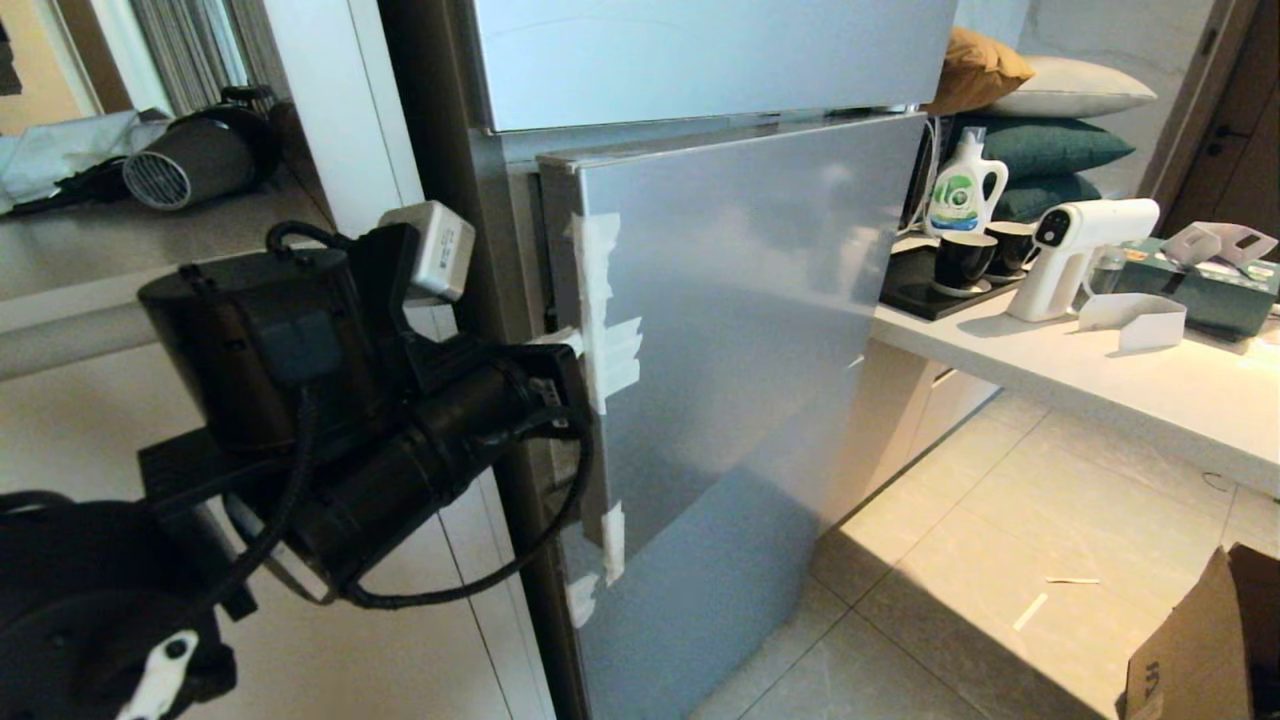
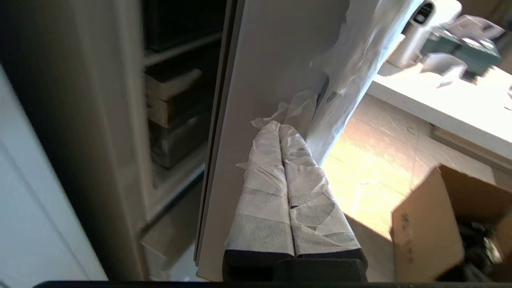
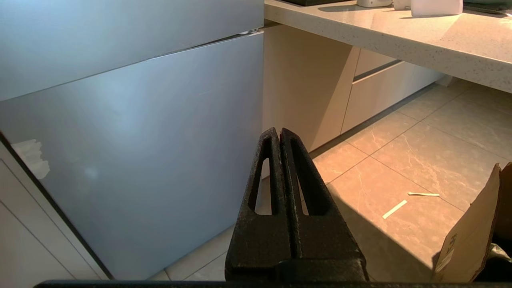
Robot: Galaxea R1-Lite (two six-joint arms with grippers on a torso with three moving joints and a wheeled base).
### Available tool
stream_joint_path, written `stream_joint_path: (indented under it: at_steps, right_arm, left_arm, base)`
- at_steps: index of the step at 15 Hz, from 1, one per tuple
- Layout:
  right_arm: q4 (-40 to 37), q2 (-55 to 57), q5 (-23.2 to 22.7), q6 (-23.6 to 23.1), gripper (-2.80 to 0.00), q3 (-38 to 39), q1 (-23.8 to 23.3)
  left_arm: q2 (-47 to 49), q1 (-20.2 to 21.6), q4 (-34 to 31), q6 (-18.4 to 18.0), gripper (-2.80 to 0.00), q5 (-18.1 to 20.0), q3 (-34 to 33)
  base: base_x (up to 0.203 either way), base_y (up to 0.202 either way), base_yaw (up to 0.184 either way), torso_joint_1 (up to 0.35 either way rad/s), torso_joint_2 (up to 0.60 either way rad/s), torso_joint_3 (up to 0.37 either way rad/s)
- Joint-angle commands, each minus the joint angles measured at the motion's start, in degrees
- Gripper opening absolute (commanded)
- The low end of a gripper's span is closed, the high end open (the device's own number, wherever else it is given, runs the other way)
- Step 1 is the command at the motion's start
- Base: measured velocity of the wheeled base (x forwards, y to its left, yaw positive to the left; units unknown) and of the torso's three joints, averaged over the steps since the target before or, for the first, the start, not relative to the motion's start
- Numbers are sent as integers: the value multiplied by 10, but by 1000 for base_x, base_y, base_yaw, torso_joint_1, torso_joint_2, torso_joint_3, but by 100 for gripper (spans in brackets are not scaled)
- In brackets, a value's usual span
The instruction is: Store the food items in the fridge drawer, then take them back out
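Observation:
The fridge's lower door is a silver-grey front panel with white tape strips (image 1: 605,350) on its left edge. That edge stands a little out from the fridge body, and a dark gap (image 2: 176,100) shows shelves inside. My left gripper (image 2: 279,125) has tape-wrapped fingers (image 2: 264,200) pressed together, shut on nothing. Its tips rest against the panel's taped edge, behind the front face (image 2: 256,72). In the head view the left gripper (image 1: 562,343) sits at mid-height of that edge. My right gripper (image 3: 279,131) is shut and empty, low in front of the door panel (image 3: 140,160). The food items are out of view.
A grey-black hair dryer (image 1: 195,160) lies on the ledge at the left. The white counter (image 1: 1100,380) at the right carries a detergent bottle (image 1: 962,190), dark cups (image 1: 965,262), a white spray gun (image 1: 1075,255) and a green tissue box (image 1: 1200,290). A cardboard box (image 1: 1200,650) stands on the tiled floor.

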State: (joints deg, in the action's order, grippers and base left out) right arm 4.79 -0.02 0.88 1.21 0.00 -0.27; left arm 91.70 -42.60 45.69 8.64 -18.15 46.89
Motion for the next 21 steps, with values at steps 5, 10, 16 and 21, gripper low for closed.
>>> stream_joint_path:
  at_steps: [5,10,16,21]
  right_arm:
    - [0,-1,-1,0,-280,18,0]
    - [0,-1,-1,0,-280,18,0]
    - [0,-1,0,0,-280,18,0]
    - [0,-1,-1,0,-280,18,0]
  left_arm:
    - [0,-47,3,1,-280,-1,-16]
    - [6,-100,3,1,-280,-2,-30]
    - [44,-151,4,-2,-280,-3,-3]
    - [39,-124,4,-11,-280,-25,-2]
  base:
    - [0,0,0,0,0,0]
    - [0,0,0,0,0,0]
    - [0,0,0,0,0,0]
    - [0,0,0,0,0,0]
